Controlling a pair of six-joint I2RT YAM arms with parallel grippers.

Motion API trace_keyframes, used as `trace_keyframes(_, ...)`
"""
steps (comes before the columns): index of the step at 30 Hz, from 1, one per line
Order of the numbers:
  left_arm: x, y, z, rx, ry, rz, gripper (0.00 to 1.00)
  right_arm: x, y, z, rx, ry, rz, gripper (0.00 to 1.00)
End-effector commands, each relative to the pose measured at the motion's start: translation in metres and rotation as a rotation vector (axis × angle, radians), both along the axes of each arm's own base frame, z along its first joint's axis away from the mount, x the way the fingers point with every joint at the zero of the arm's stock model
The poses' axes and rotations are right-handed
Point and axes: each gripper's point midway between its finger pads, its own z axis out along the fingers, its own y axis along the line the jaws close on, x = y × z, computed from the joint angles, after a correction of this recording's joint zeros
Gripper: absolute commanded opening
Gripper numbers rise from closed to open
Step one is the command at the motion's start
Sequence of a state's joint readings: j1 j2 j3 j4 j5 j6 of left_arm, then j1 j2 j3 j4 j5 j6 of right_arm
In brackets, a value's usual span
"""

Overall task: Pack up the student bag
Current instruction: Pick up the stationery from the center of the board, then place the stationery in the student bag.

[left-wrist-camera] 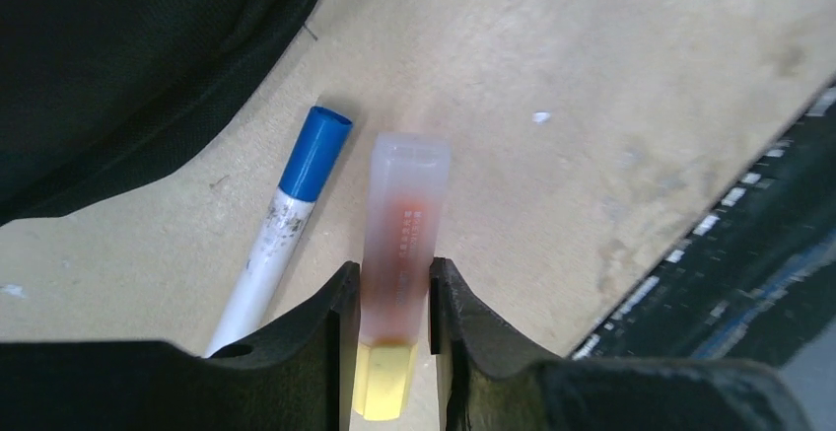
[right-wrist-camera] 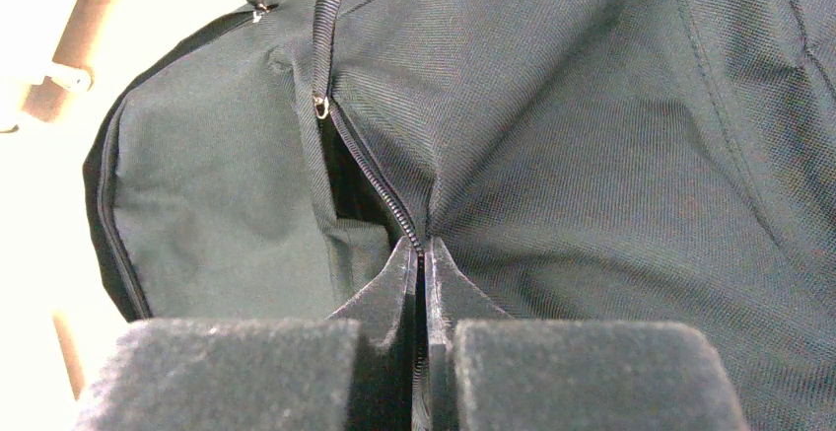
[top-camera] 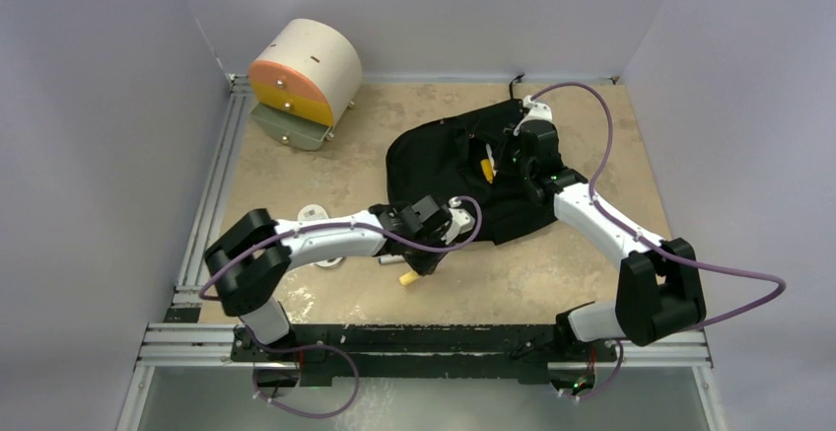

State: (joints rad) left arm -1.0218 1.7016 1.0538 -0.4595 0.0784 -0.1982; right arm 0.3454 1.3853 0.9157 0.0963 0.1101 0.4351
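**Beige surface (top-camera: 513,283): grip status**

The student bag (top-camera: 429,160) lies at the surface's far centre-right. The right gripper (right-wrist-camera: 422,253) holds up the bag's opening, pressed together on fabric at the end of the part-open zipper (right-wrist-camera: 370,175). The left gripper (left-wrist-camera: 392,278), just off the bag's near edge, pinches an orange pen (left-wrist-camera: 399,234). A blue-capped pen (left-wrist-camera: 286,214) lies alongside.

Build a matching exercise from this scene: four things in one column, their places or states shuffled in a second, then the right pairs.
Things:
1 highlighter
2 blue-capped pen
3 student bag
4 drawer box

Places:
a in the far left corner of the table
b between the fingers of the left gripper
c pinched at its zipper by the right gripper
d lying loose on the table

Pairs: 1-b, 2-d, 3-c, 4-a
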Motion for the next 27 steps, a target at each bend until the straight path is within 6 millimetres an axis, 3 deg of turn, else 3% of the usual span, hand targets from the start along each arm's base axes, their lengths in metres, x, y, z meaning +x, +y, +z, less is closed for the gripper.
trace_keyframes(1, 0.005, -0.032, 0.066, -0.259, -0.089, -0.025, 0.00, 0.008, 0.010, 0.024, 0.054, -0.064, 0.020, 0.00)
trace_keyframes(6, 0.020, -0.042, 0.087, -0.315, -0.140, 0.013, 0.00, 0.008, 0.010, 0.025, 0.051, -0.066, 0.023, 0.00)
trace_keyframes(11, 0.054, -0.050, 0.102, -0.353, -0.137, 0.088, 0.00, 0.007, 0.012, 0.025, 0.056, -0.064, 0.038, 0.00)
trace_keyframes(17, 0.094, -0.065, 0.138, -0.526, -0.045, 0.204, 0.00, 0.008, 0.015, 0.029, 0.067, -0.065, 0.046, 0.00)
trace_keyframes(27, 0.120, -0.102, 0.155, -0.598, 0.109, 0.243, 0.00, 0.006, 0.015, 0.031, 0.070, -0.066, 0.046, 0.00)
